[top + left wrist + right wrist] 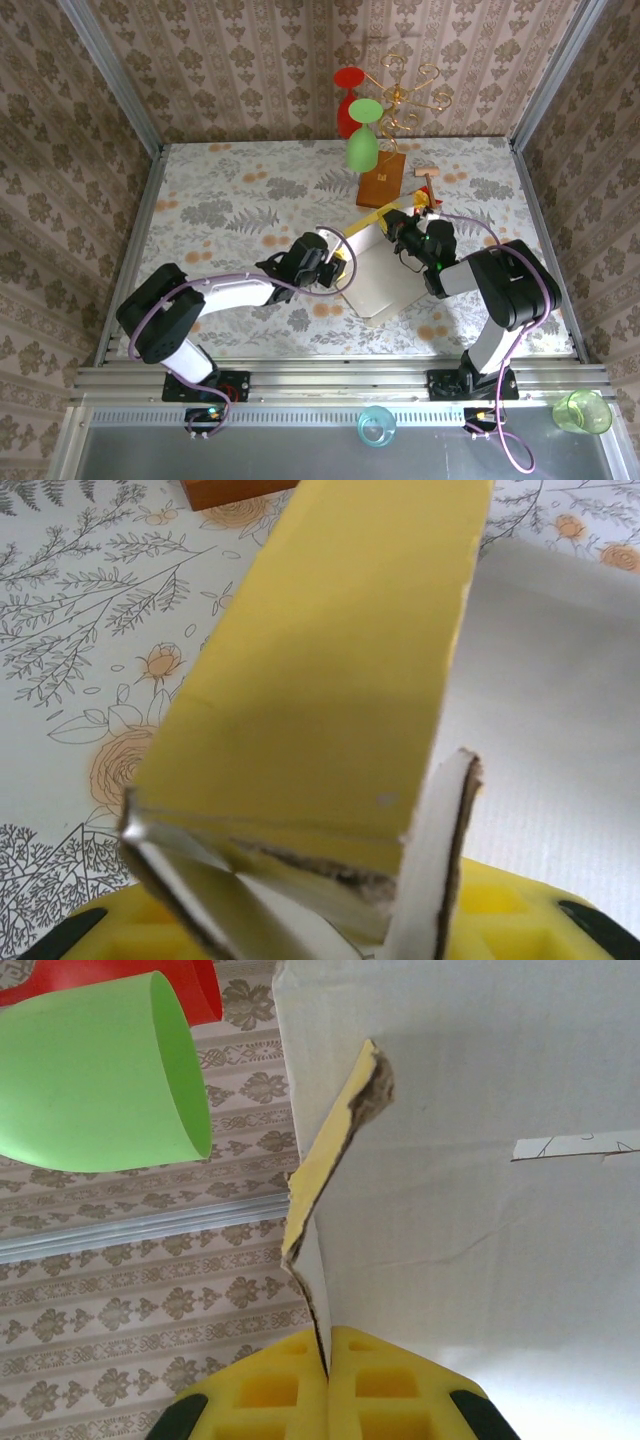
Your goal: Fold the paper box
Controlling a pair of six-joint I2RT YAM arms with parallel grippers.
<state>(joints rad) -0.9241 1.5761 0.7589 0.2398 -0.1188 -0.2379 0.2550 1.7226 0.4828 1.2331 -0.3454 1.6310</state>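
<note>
Looking down from the overhead camera, I see the paper box (pixel 385 285) lying just right of centre on the floral table (pixel 220 200). Its white inner side faces up, and a mustard-yellow flap (pixel 383 212) is raised along its upper edge. The right gripper (pixel 404 232) sits at the box's upper right corner. In its wrist view its two yellow fingers (pixel 385 1390) are pressed together at the bottom of the frame, pinching a thin cardboard edge. The left gripper (pixel 336 264) is at the box's left edge. In its wrist view a yellow panel stands up through the centre, and folded white flaps lie between the yellow pads (pixel 520 910). The pads are apart, but I cannot tell whether they clamp the cardboard or merely sit around it. Toward top centre of the overhead frame, a brown wooden block (pixel 380 182) carries a gold wire stand (pixel 410 85). The stand holds a green cup (pixel 362 148) and a red cup (pixel 348 100).
</note>
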